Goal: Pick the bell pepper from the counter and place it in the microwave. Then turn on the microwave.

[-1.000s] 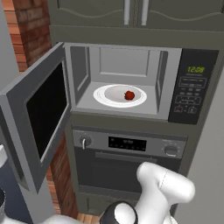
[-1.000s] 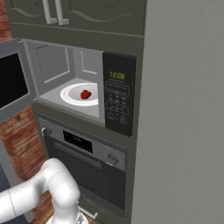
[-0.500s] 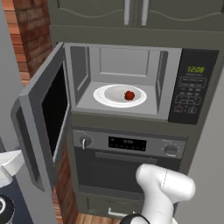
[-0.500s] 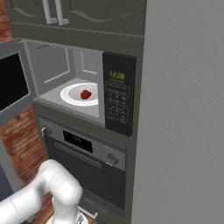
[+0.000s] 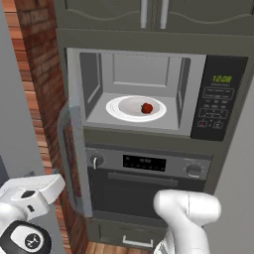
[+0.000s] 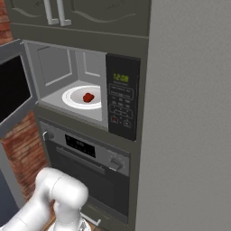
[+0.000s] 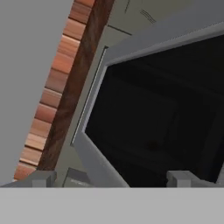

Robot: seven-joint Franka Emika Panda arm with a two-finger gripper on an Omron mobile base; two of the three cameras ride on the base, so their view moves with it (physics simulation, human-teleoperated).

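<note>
Pepper placement is reading as finished: the bell pepper (image 5: 146, 107) is sitting on the white plate (image 5: 124, 108) inside the microwave (image 5: 136, 94), whose door (image 5: 74, 158) is standing open and swung out to the left. The gripper (image 7: 111, 177) is pointing at the door's dark glass from close by in the hand view, with its jaws spread wide and carrying nothing. Closing the door is looking like the step in hand. The next move is likely calling for a push on the door's outer face until it shuts flush, then a press on the keypad panel (image 5: 218, 99) with the green digits.
</note>
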